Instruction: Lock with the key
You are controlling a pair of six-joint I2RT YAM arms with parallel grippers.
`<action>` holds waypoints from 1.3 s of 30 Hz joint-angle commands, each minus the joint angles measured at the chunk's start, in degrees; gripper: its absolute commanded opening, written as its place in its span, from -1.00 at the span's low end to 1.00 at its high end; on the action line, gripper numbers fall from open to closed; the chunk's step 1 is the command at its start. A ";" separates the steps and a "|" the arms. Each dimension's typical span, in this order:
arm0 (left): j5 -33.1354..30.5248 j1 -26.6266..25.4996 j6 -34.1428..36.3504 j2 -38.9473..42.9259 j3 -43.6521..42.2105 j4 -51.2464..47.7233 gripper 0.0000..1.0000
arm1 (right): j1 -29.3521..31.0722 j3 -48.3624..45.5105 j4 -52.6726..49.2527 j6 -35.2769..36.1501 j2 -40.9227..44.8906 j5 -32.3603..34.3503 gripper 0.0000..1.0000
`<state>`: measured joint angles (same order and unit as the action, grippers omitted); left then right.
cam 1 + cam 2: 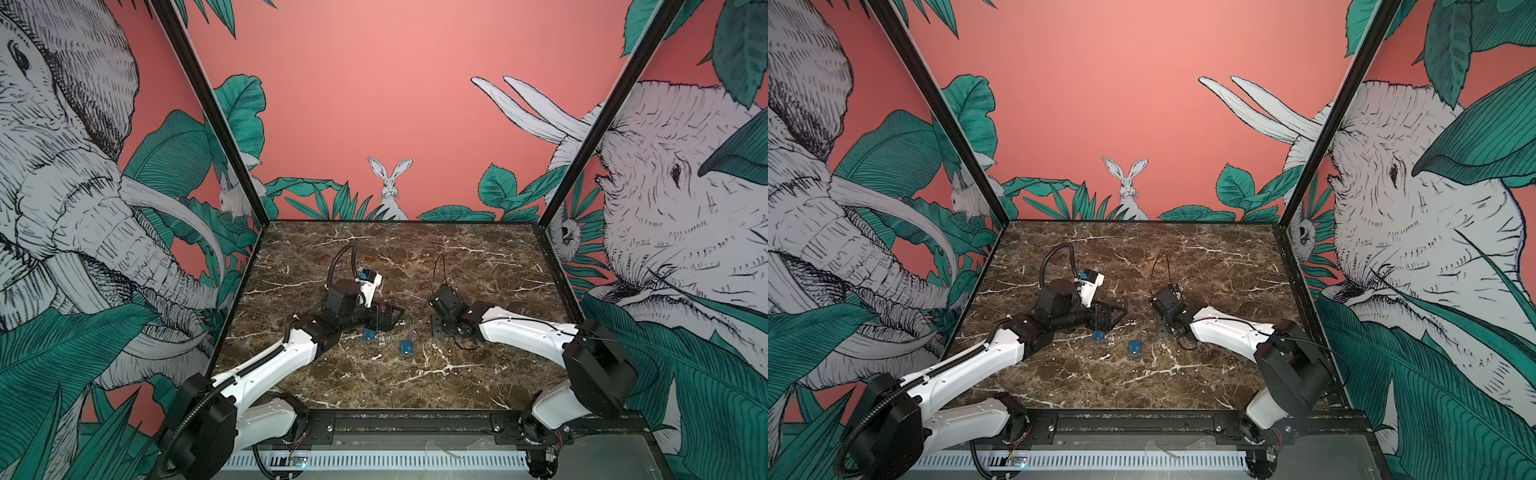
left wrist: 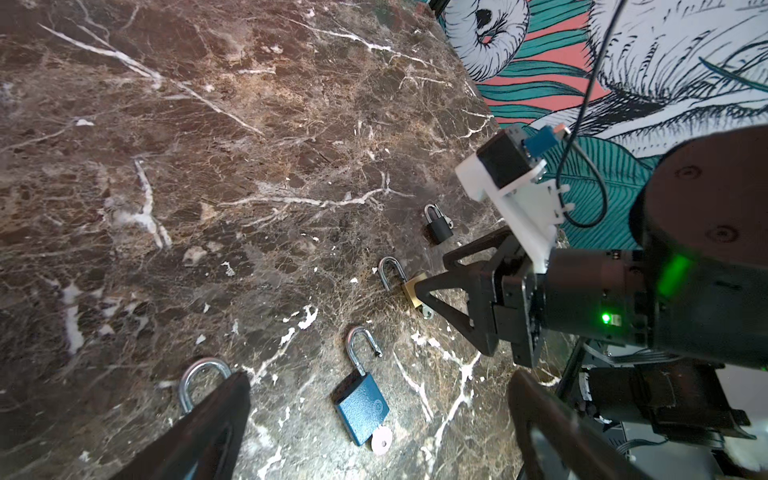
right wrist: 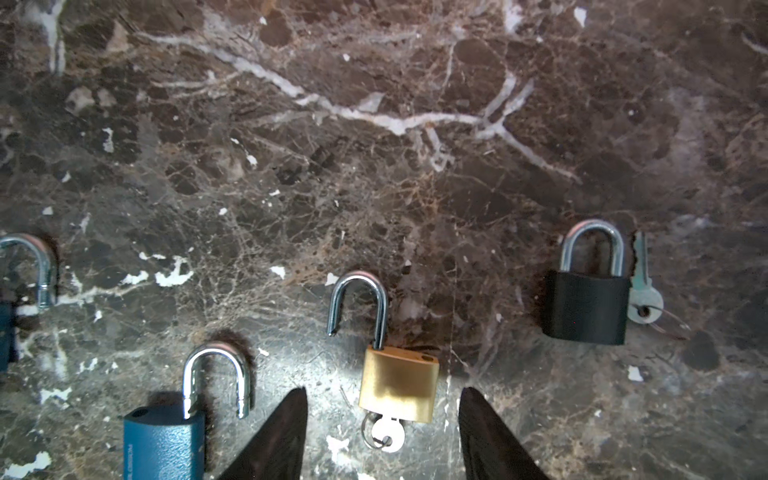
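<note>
Your right tool (image 3: pixel 383 392) stands with its jaws partway apart, one black finger on each side of the brass padlock (image 3: pixel 398 384). A gap shows on both sides, so it grips nothing. That padlock lies flat on the marble counter (image 3: pixel 374 124) with its shackle (image 3: pixel 360 299) swung open and the free leg clear of the body. Its key (image 3: pixel 388 435) sits in the keyhole at the end nearest the tool. Next to it on one side lies a black padlock (image 3: pixel 588 307), shackle closed, with a loose key (image 3: pixel 643 291) just beside its body. On the other side lies a blue padlock (image 3: pixel 164 444), shackle open, and past it a second blue padlock (image 3: pixel 43 274), only partly in view. Your left tool (image 2: pixel 380 374) is spread wide and holds nothing; in its wrist view the blue padlock lies on the counter between the two fingers. In both top views the two tools hang low over the middle of the counter, near each other.
</note>
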<state>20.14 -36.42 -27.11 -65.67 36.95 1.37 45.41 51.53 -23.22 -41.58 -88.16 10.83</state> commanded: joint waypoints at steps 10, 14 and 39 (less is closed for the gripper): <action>0.93 0.30 -1.76 -0.60 -1.80 5.83 0.95 | 0.34 1.87 -2.24 -1.58 -5.82 2.90 0.07; 1.56 0.31 -1.72 -1.36 -1.50 6.02 0.95 | 0.30 1.35 -1.26 -1.67 -6.84 3.05 0.01; 3.15 0.30 -1.51 -5.16 -0.30 6.98 0.95 | 0.25 -1.95 2.63 -1.88 -9.14 -1.16 -0.23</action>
<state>22.17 -36.42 -28.53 -70.63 35.59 7.01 45.43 51.59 -20.64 -43.29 -96.31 11.27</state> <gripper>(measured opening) 0.976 0.389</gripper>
